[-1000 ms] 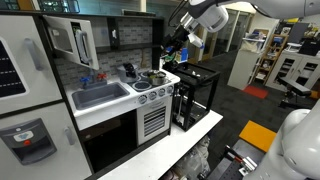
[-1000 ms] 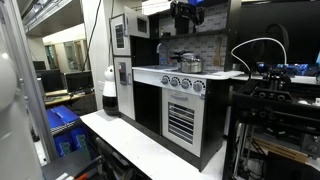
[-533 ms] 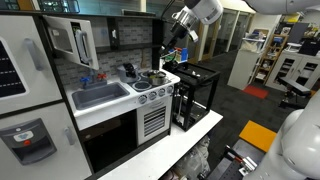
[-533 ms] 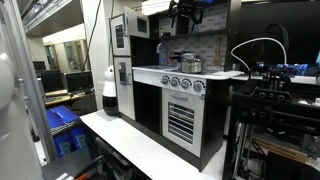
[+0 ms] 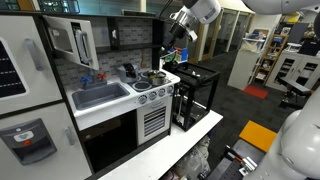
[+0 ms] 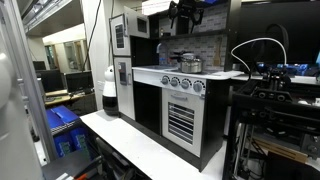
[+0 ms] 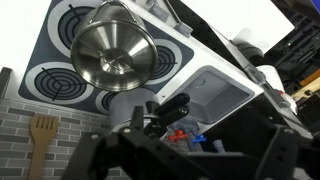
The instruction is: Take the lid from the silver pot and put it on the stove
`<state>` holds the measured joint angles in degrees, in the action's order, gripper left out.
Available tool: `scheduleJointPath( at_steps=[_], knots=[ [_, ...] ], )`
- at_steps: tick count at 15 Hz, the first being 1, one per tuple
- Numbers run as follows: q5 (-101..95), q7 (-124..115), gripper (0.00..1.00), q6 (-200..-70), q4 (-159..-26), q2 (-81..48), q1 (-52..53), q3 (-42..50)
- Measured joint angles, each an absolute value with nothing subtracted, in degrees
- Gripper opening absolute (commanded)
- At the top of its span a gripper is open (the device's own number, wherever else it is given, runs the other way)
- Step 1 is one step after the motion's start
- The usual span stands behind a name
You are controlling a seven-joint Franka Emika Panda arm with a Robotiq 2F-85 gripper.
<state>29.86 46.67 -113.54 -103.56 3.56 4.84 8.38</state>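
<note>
Both exterior views put the claw high above the stove, lid capping the silver pot there; the wrist view, looking down, shows jaws wide and empty, likely aligning for descent.

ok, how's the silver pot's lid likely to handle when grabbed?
Probably slippery: the lid is polished, mirror-like metal in the wrist view. Likely stiff and light, being small, thin-looking toy ware on the silver pot. A sideways nudge may slide pot and lid together on the smooth stove cooktop.
</note>
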Motion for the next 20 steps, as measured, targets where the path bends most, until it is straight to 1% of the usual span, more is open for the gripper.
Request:
scheduleJointPath(
  at_steps=[3,6,13,16,20],
  knots=[
    [30.6,48.7,1.0,-113.5,-103.4,3.6,4.4,7.9],
    [34.9,57.8,1.0,-112.5,-102.1,3.4,4.1,7.8],
    [38.9,74.8,1.0,-98.1,-92.8,-0.4,3.2,7.4],
    [36.0,80.5,1.0,-93.2,-88.9,-3.9,2.6,6.3],
    [28.5,89.0,1.0,-92.7,-86.0,-8.6,2.0,4.4]
  ],
)
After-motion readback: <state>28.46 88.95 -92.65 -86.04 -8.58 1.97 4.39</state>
